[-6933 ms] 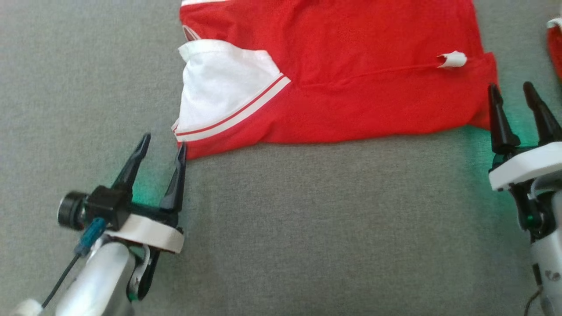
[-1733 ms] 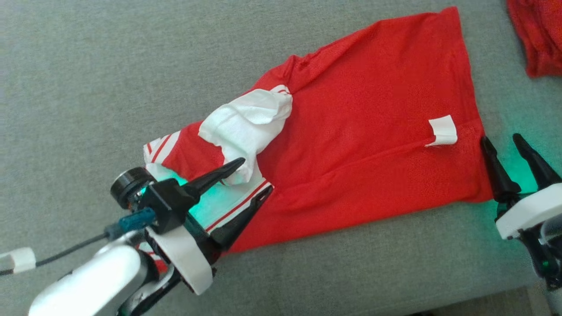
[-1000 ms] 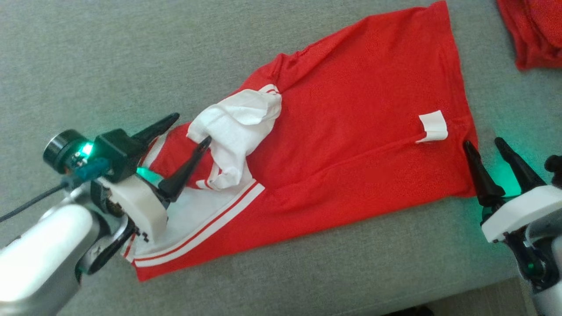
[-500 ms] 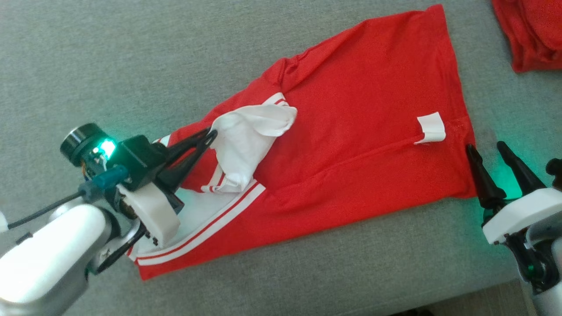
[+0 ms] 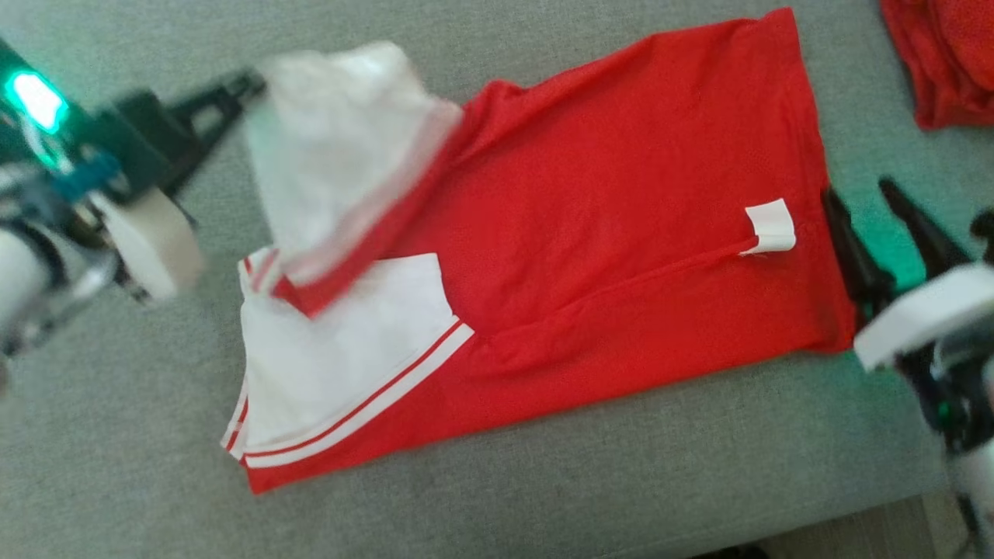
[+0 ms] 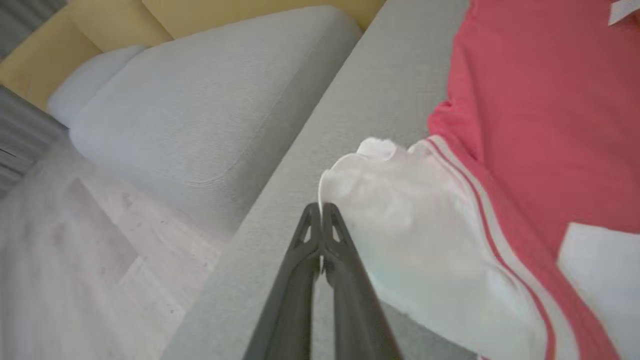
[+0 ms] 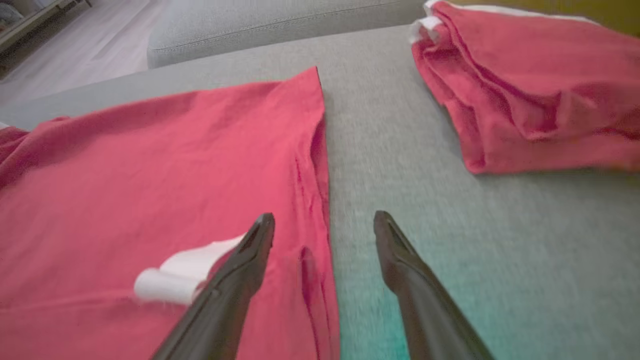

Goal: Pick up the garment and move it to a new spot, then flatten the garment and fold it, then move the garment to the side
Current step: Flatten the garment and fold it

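Note:
The garment [image 5: 621,210] is a red shirt with white sleeves, lying slantwise on the grey sofa seat [image 5: 543,497]. My left gripper [image 5: 248,81], blurred at the upper left, is shut on the edge of a white sleeve [image 5: 334,147] and holds it lifted off the shirt. In the left wrist view the closed fingertips [image 6: 320,207] pinch that sleeve [image 6: 415,225]. My right gripper [image 5: 856,189] stands open at the shirt's right hem, beside a small white label [image 5: 770,225]. In the right wrist view its left finger [image 7: 250,250] lies over the red cloth [image 7: 150,165] and its right finger over bare seat.
A second red garment [image 5: 943,54] lies bunched at the upper right, close to my right gripper [image 7: 324,217]. The seat's front edge runs along the bottom right. The left wrist view shows another grey cushion [image 6: 200,110] and pale floor [image 6: 75,250] beyond the seat.
My left gripper has shut on the white sleeve and swung up and to the left, pulling the sleeve out from the shirt's body. The right gripper has stayed open by the hem.

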